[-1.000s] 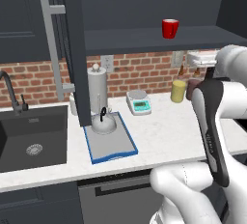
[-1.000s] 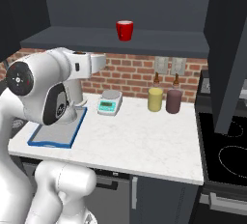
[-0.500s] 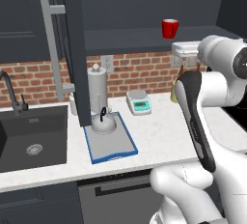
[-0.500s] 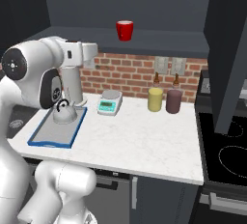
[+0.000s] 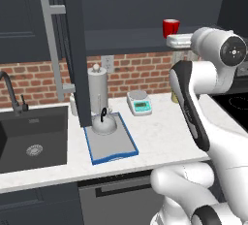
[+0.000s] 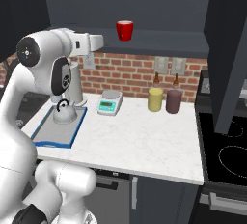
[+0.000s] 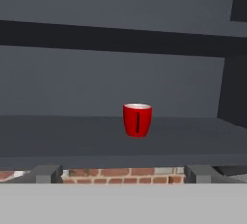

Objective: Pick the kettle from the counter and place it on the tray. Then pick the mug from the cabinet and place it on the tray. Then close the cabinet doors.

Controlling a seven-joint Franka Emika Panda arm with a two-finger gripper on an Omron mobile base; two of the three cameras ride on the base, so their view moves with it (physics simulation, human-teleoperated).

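The silver kettle [image 5: 104, 123] [image 6: 63, 114] with its black arched handle sits at the back of the blue-rimmed tray [image 5: 116, 146] [image 6: 54, 136] on the white counter [image 6: 140, 143]. A red mug [image 5: 170, 27] [image 6: 125, 30] [image 7: 137, 119] stands on the open cabinet's dark shelf [image 7: 72, 136], handle toward the hand camera. My gripper [image 7: 123, 175] [image 6: 101, 41] is level with the shelf's front edge, a short way in front of the mug and apart from it. It is open and holds nothing. Both cabinet doors [image 5: 72, 49] [image 6: 226, 49] stand open.
A tall grey cylinder with a white knob [image 5: 97, 90] stands behind the tray. A white scale [image 6: 109, 103], a yellow canister [image 6: 155, 99] and a maroon canister [image 6: 173, 101] line the brick wall. The sink [image 5: 29, 136] is on the left, the stove [image 6: 226, 155] on the right.
The arm has lifted the hand up to shelf height, facing the mug. The kettle stays on the tray. The jaws stay open.
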